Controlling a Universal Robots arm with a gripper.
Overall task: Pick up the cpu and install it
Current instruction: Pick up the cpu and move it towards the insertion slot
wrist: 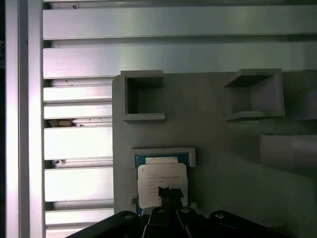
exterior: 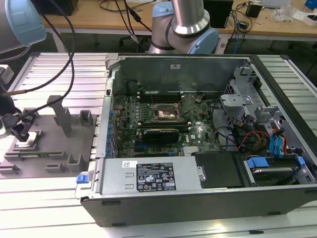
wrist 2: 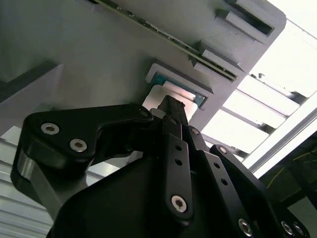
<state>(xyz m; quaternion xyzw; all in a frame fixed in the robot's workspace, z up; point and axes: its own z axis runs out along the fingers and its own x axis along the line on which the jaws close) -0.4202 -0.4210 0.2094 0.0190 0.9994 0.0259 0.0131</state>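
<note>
The cpu (exterior: 26,144) is a small pale square chip lying flat in a framed nest near the grey tray's (exterior: 74,130) edge at the exterior view's left. Both wrist views show its silvery top, the cpu (wrist: 161,179) in one and the cpu (wrist 2: 157,95) in the other. My gripper (exterior: 20,132) hangs right over it, black fingers drawn together into a narrow tip. That tip of the gripper (wrist: 168,192) sits over the chip's near edge, and I cannot tell whether it touches. From behind the gripper (wrist 2: 171,106), the fingers look shut with nothing between them. The dark metal-framed socket (exterior: 165,113) sits on the motherboard.
An open computer case (exterior: 198,198) fills the middle and the exterior view's right, with cables, drive bays and a power supply (exterior: 151,174). Grey fixture blocks (exterior: 62,116) stand up from the tray. A black cable (exterior: 69,64) hangs above the tray. Ribbed aluminium table (wrist: 74,144) lies around it.
</note>
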